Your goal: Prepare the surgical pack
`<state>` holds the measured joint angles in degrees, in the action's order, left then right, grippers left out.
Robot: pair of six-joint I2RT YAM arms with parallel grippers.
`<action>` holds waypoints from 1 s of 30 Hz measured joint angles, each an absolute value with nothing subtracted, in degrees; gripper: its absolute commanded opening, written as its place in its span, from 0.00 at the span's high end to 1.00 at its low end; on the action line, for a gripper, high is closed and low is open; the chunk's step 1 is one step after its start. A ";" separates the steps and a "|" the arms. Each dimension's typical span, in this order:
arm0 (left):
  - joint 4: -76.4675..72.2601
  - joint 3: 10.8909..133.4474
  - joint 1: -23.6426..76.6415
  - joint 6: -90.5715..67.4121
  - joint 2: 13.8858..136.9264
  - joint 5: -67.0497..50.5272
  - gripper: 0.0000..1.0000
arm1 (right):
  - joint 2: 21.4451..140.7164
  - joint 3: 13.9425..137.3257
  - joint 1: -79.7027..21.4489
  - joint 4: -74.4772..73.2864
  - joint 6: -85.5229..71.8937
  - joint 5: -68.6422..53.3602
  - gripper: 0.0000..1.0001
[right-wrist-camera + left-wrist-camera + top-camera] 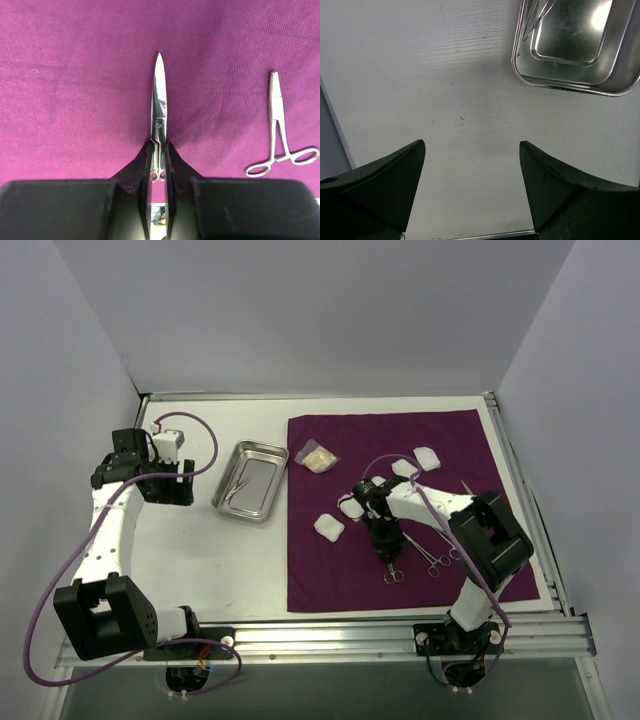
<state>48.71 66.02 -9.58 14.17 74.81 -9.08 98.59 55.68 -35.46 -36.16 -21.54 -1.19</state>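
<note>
Meanwhile, the right gripper (159,149) was clamped on a pair of pointed scissors (159,100). It held them just ahead of the finger rings, blades closed, over the front middle of the dark purple cloth (75,75). A ring-handled forceps (280,135) lay on the cloth just beside them. Small white gauze pads (328,528) were scattered across the cloth's middle and far part. The steel tray (250,480), with a thin instrument (535,20) inside, sat on the white table (200,560) just off the cloth's left edge. The left gripper (472,150), fingers wide apart and empty, hovered further left of the cloth.
</note>
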 measured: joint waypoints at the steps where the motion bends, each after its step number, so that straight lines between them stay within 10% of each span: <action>1: 48.71 66.02 -9.58 14.17 74.81 -9.10 0.14 | 98.80 55.92 -36.10 -36.42 -21.63 -0.32 1.00; 30: 48.66 66.02 -9.58 14.17 74.81 -9.15 0.14 | 93.60 64.38 -38.74 -34.30 -28.25 0.93 1.00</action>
<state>48.66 66.02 -9.58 14.17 74.81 -9.15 93.60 64.38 -38.74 -34.30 -28.25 0.93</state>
